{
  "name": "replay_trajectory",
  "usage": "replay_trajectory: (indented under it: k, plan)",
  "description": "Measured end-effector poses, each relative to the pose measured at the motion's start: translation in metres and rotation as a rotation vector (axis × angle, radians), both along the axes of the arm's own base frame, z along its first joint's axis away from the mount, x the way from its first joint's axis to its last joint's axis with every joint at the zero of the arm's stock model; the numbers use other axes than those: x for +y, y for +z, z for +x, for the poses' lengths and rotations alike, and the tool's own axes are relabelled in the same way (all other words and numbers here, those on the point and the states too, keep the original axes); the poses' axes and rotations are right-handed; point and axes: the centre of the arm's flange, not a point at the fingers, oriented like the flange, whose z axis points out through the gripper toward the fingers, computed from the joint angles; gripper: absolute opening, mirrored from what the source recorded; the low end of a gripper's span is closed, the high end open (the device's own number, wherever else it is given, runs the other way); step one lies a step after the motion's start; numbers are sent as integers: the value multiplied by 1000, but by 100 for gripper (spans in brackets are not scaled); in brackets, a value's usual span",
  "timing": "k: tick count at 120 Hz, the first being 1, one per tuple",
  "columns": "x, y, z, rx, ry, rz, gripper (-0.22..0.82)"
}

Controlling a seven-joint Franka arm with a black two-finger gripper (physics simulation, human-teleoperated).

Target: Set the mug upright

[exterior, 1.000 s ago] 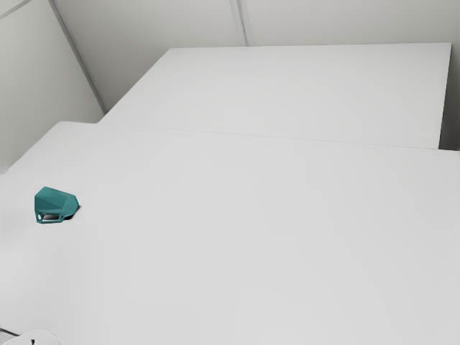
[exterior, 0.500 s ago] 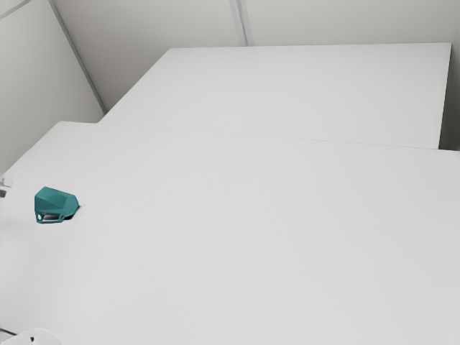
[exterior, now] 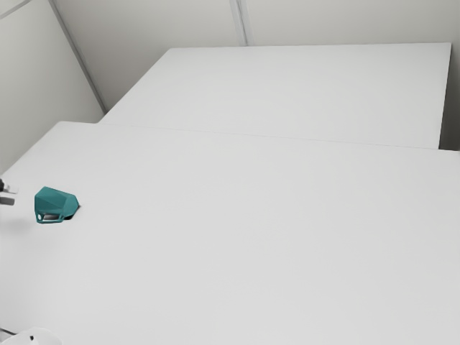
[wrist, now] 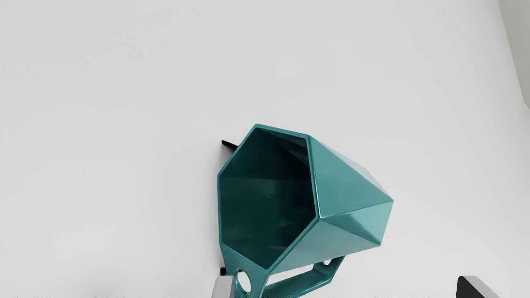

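Mug [wrist: 327, 198] lies on its side on the tabletop [wrist: 124, 124], handle [wrist: 302, 283] by one finger [wrist: 223, 287] of the wide-spread pincer [wrist: 347, 286]. Lowered here, that finger might catch the handle and roll it, though clearance is hard to judge.

I see the mug [wrist: 352, 178] in glossy teal (nearly black deep inside), the bench [exterior: 251, 237] in plain whitish grey, and my hand [exterior: 11, 195] grey and black at its tips.
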Motion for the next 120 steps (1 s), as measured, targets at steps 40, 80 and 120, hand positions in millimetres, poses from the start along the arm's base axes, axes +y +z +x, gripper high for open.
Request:
replay_trajectory:
  k: [40,80,120]
  plan:
    - [7,-12,14,-36,-13,5,59]
    - [5,-14,22,-80,-12,-19,59]
    - [-10,-22,32,-72,-29,-96,59]
